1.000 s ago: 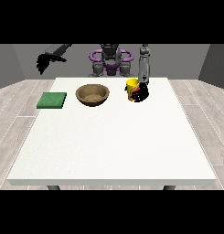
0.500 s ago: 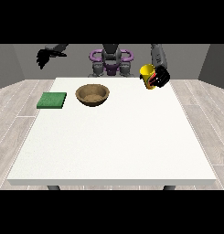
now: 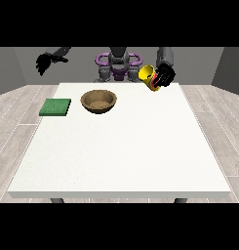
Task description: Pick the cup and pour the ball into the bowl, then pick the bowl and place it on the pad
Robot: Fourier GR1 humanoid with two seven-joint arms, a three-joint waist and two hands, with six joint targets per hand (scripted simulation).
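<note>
The yellow cup (image 3: 149, 76) hangs in the air above the table's far right part, tilted with its mouth towards the view's left. The hand at the view's right (image 3: 163, 75) has its fingers curled round it. The ball is hidden from me. A brown wooden bowl (image 3: 98, 101) stands upright on the table left of the cup and lower down, apart from it. A flat green pad (image 3: 55, 107) lies near the table's left edge. The hand at the view's left (image 3: 43, 62) is raised off the table, beyond the pad, with open fingers holding nothing.
The white table (image 3: 121, 151) spreads wide towards the camera. The robot's torso (image 3: 118, 64) with purple rings stands behind the far edge, between the two arms.
The cup has been lifted off the table by the hand at the view's right, carried up, and tilted leftwards. The other hand has barely moved.
</note>
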